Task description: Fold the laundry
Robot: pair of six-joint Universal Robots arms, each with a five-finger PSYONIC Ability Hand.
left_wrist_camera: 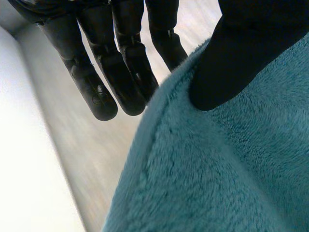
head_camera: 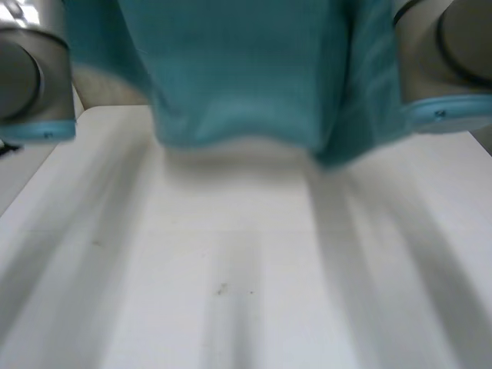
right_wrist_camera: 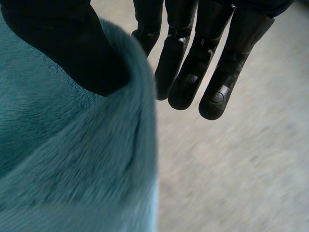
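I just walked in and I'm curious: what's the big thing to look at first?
The fluffy teal cloth, held up high above the white table. The left hand and the right hand each pinch its edge under a thumb.

White table, few dark specks

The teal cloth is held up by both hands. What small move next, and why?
Probably lower the teal cloth forward onto the table to spread it flat: it hangs lifted, with the left hand and right hand each pinching its edge under a thumb.
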